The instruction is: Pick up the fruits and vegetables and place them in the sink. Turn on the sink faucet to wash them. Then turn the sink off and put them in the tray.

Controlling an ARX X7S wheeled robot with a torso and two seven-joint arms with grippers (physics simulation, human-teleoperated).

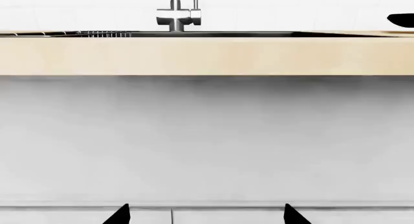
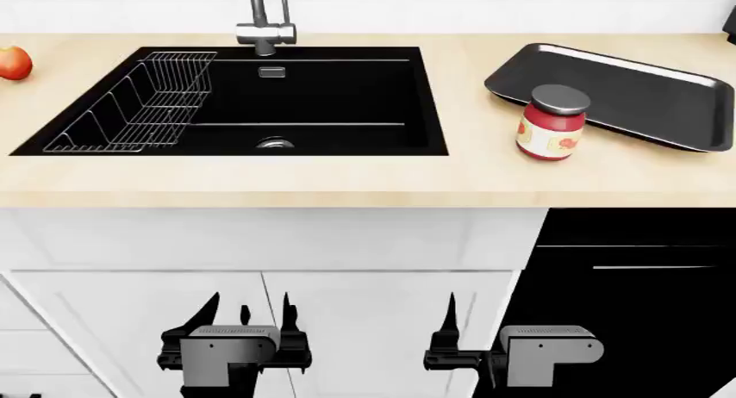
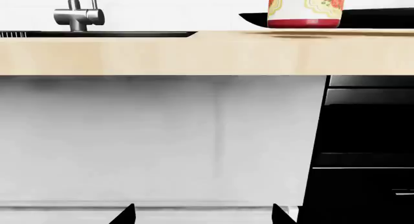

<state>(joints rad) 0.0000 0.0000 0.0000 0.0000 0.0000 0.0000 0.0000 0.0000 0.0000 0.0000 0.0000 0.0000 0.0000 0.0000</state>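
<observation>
A round red-orange fruit (image 2: 12,62) lies on the counter at the far left edge of the head view. The cucumber is out of view. The black sink (image 2: 333,96) has a steel drain (image 2: 274,143), a wire rack (image 2: 133,109) along its left side and the steel faucet (image 2: 265,23) behind it. The glossy black tray (image 2: 644,88) lies on the counter to the right. My left gripper (image 2: 247,314) and right gripper (image 2: 451,329) hang below the counter in front of the cabinet doors. Both are open and empty in the wrist views, left (image 1: 205,215) and right (image 3: 201,215).
A red tomato-sauce jar (image 2: 552,122) with a grey lid stands at the tray's near edge and also shows in the right wrist view (image 3: 306,8). The wooden counter edge (image 2: 345,191) overhangs white cabinet doors (image 2: 380,312). A black appliance front (image 2: 644,286) is at the right.
</observation>
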